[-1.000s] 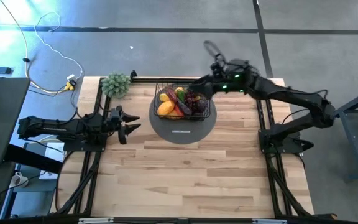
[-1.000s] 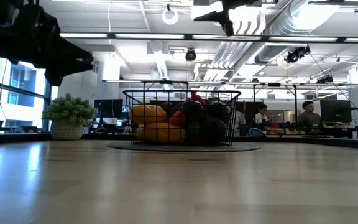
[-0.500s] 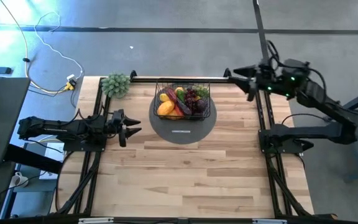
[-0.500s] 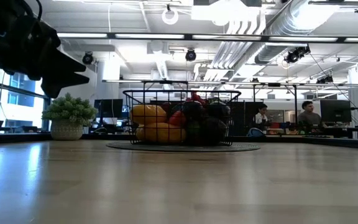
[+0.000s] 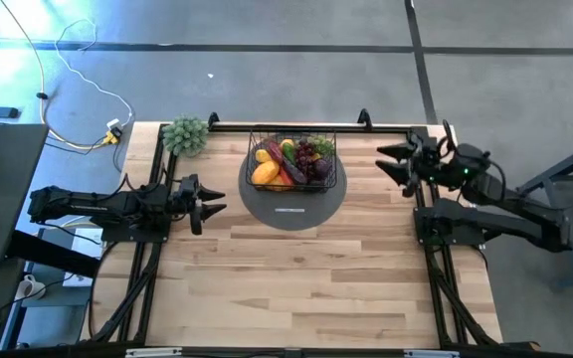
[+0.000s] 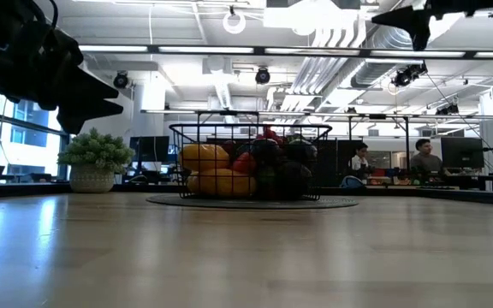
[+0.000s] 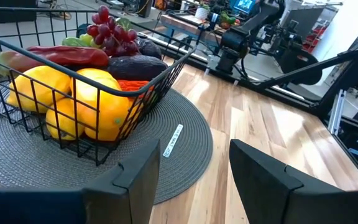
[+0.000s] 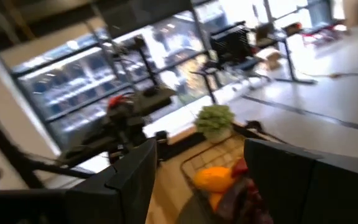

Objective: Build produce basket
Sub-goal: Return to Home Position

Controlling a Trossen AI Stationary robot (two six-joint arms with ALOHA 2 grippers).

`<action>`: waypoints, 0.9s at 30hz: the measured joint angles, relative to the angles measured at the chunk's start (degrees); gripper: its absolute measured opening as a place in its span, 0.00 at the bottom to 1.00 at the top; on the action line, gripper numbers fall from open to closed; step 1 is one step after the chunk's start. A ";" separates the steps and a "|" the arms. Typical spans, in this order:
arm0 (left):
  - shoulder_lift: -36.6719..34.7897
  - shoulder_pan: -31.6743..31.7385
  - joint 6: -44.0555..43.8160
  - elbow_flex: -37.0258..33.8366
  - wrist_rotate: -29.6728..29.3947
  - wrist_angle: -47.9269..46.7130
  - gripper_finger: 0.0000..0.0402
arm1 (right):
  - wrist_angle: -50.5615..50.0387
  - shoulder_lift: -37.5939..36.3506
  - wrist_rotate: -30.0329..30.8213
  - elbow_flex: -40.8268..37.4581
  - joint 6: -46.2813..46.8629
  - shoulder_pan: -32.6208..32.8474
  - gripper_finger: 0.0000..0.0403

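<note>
Wooden table (image 5: 296, 268), basket (image 5: 291, 133) between left pincer (image 5: 213, 201), right pincer (image 5: 382, 161)

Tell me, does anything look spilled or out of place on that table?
Nothing stands out. The basket sits upright on the mat, the produce all inside it. The left gripper and right gripper are open and empty, one at each side.

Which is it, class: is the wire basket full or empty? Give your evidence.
Full. The basket holds yellow lemons, a red chili, an eggplant and grapes, heaped to its rim.
</note>
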 joint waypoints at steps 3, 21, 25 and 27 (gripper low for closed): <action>0.00 0.00 0.02 0.00 -0.01 0.00 0.46 | 6.46 -3.74 -2.94 -6.42 -0.13 0.00 0.56; 0.02 0.00 -0.04 0.02 -0.12 0.02 0.46 | 9.46 -16.74 -2.41 -23.68 2.47 4.49 0.56; 0.02 0.00 -0.04 0.02 -0.12 0.02 0.46 | 9.45 -20.07 0.21 -26.95 3.50 5.55 0.56; 0.02 0.00 0.00 0.02 -0.12 0.02 0.46 | 9.39 -21.72 0.67 -28.24 3.55 5.82 0.56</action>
